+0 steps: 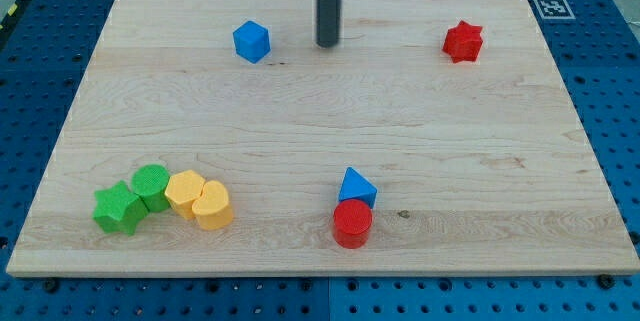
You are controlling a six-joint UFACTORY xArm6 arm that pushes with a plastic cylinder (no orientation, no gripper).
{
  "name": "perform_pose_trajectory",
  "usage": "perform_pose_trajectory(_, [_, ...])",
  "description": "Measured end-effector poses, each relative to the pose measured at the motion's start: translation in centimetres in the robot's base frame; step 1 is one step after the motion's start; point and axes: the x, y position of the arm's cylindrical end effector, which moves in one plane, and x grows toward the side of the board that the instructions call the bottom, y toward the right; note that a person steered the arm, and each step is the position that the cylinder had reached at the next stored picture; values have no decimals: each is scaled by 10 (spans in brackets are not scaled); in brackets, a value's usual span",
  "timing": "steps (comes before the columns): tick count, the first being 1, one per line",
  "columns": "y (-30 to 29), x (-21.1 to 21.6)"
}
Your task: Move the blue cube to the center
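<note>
Rod's tip (327, 44) on the board (300, 131), blue cube (251, 41) at its nine o'clock (apart), no pincer fitted.

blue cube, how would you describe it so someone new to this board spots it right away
On the wooden board, look near the view's top edge, left of centre. The blue cube sits alone there, just left of my tip. The only other blue piece, a blue triangular block, lies near the bottom, touching a red cylinder.
</note>
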Motion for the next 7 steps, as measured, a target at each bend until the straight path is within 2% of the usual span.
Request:
perform_pose_trajectory(1, [-76, -38])
perform_pose_trajectory(2, [-139, -25])
perform_pose_trajectory(3, [-154, -7])
perform_pose_trajectory(4, [-152, -7])
perform_pose_trajectory(6, [-94, 29])
perform_pose_trajectory(7, [-64, 31])
